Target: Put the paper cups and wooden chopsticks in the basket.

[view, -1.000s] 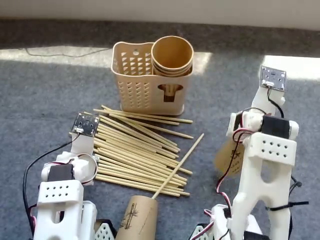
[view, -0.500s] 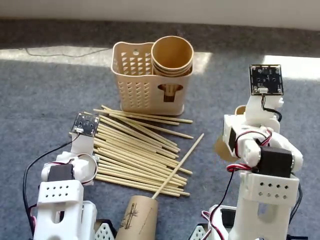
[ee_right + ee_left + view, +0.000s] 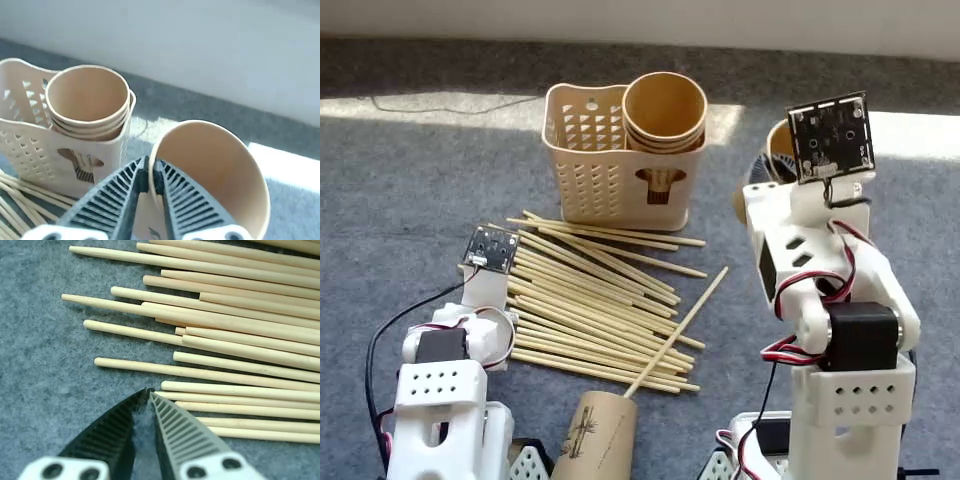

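a cup (image 3: 215,170) is gripped by the right pincer (image 3: 150,163). its two ribbed fingers are closed on the cup's rim, one inside the wall and one outside. the cup is tilted, with its open mouth turned toward the wrist camera. in the high view it shows partly behind the right arm's camera board (image 3: 832,135), to the right of the basket (image 3: 605,185) and apart from it.

the basket stands upright at the back of the grey tabletop (image 3: 410,200). a stack (image 3: 665,108) of nested cups stands in its right end, mouths up and rims above the basket's wall.

in front of the basket the chopsticks (image 3: 590,300) lie in a loose flat pile, most of them roughly parallel. one chopstick (image 3: 685,320) lies slanted across the pile, and its near end reaches the mouth of a brown tube (image 3: 595,435) lying on its side at the front edge.

the left pincer (image 3: 149,392) is closed and empty, its tips meeting. it points down at bare tabletop just beside the blunt ends of the chopsticks, without touching them. the left arm sits low at the pile's left side in the high view.

a thin cable (image 3: 420,102) lies along the back left, where a band of sunlight crosses the tabletop.
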Controlling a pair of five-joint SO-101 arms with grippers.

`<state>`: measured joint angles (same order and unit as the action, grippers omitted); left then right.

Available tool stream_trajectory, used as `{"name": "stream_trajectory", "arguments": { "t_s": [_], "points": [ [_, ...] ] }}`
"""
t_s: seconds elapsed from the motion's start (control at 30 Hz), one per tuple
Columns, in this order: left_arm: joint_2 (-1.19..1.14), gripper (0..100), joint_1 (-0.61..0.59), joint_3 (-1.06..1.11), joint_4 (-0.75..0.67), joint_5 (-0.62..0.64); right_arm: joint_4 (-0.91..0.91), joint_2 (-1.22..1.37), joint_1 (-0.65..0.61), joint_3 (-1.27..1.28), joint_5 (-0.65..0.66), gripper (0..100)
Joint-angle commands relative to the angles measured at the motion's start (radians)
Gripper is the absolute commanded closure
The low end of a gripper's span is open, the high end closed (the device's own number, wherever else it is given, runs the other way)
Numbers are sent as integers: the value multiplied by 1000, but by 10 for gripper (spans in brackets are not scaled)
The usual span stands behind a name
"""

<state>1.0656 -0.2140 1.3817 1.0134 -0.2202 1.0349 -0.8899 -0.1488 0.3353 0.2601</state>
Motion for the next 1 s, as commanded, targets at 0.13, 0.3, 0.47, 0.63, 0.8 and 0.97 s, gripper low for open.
{"name": "stream_trajectory", "arguments": {
  "t_s": [0.13,0.3,0.47,0.63,0.8,0.97],
  "points": [
    [13,995,-7,-7,-12,-9,-338,-19,-70,-45,17,992],
    [13,995,-7,-7,-12,-9,-481,-2,-143,-44,17,992],
    [13,995,-7,-7,-12,-9,-568,90,-194,-50,17,992],
    [13,995,-7,-7,-12,-9,-647,199,-211,-51,17,992],
    [13,995,-7,-7,-12,-9,-659,288,-220,-51,17,992],
    [13,995,-7,-7,-12,-9,-659,328,-220,-51,17,992]
  ]
}}
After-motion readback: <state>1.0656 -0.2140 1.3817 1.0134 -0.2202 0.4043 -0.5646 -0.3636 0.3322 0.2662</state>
